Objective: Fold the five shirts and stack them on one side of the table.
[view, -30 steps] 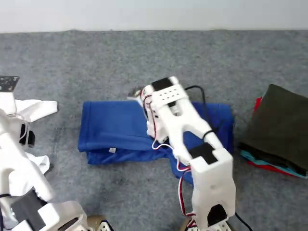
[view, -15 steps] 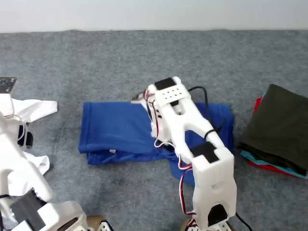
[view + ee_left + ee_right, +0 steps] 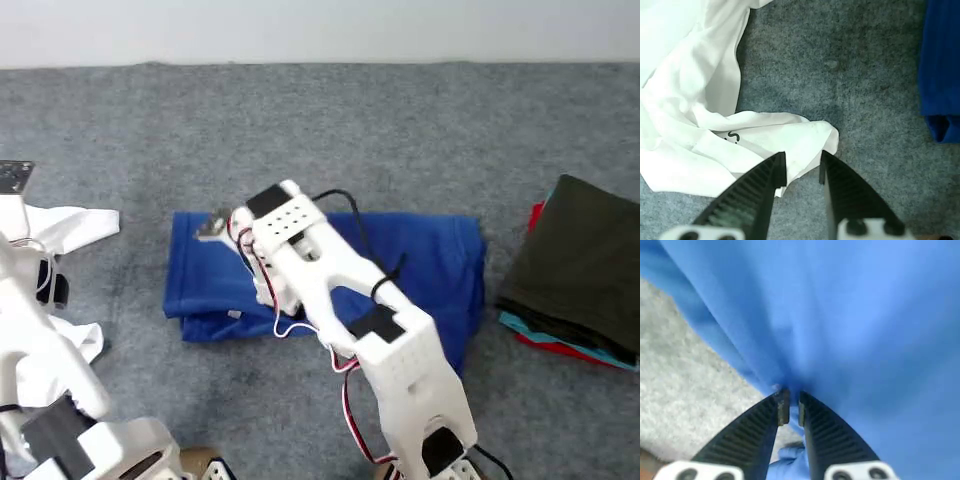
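— How far along are we?
— Three shirts seem to be sitting folded in the stack (image 3: 575,270) at one side of the tabletop (image 3: 400,130). Our right fingers (image 3: 784,407) are pinching the blue shirt (image 3: 205,270) mid-tabletop. Our left fingers (image 3: 777,167) are hovering slightly parted and empty over the unfolded white shirt (image 3: 700,130).

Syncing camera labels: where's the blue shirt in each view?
High view: blue shirt mid-table, under the right arm.
Left wrist view: across bare grey table from the white shirt.
Right wrist view: pinched in the right hand.
Shared landmark: the grey table.
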